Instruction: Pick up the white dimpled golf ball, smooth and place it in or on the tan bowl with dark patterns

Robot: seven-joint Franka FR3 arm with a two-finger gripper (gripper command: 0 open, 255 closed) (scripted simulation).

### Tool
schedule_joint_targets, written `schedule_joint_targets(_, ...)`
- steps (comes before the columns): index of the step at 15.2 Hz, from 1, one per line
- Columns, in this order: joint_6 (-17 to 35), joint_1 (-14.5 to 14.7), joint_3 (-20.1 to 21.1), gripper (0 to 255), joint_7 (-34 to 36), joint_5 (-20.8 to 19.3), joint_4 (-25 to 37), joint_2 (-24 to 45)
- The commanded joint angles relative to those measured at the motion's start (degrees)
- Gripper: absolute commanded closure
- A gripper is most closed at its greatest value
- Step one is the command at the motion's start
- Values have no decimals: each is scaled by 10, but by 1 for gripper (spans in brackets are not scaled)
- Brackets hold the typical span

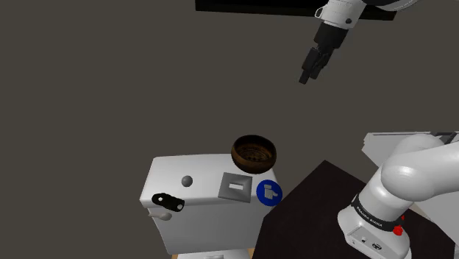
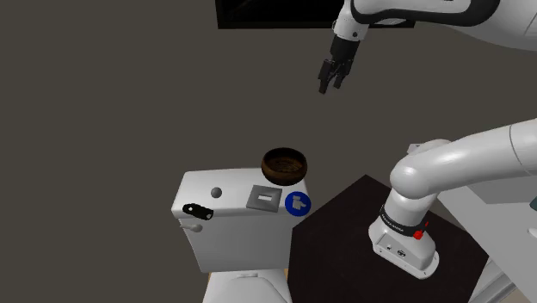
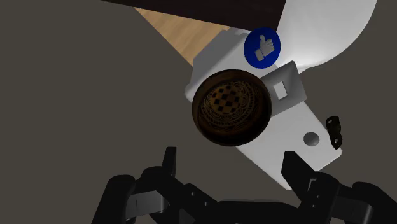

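Shoulder view, nearest first: the arm's white base stood on its dark stand at approx. 4 o'clock of the frame. Next out was a white toilet tank w/ a flat lid carrying five things.

A small black lever-like obj. lay at the lid's near corner, at 7 o'clock from the ball. A grey square tile w/ a pale rectangle on it lay flat at 3 o'clock from the ball. A blue disc bearing a white thumbs-up sat just beside the tile, farther along the same line. So tile and disc filled the lid btwn ball and stand, and the tile sat just near of the bowl.

The golf ball appeared as a small plain grey sphere, surface smooth as drawn. It rested on the lid, apart from the other items. The bowl was dark brown w/ a checkered, ringed pattern inside, and sat at the lid's far edge, at 2 o'clock from the ball.

Farthest, the black gripper hung high above the grey floor, at 1 o'clock from the bowl and well apart from it. Its fingers were spread, nothing btwn them.
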Motion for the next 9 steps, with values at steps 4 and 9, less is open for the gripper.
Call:
schedule_joint_targets(4, 37, 8, 32, 0, 29, 14, -14, 27)
schedule_joint_targets(9, 99, 21, 84, 0, 76, 33, -24, 86)
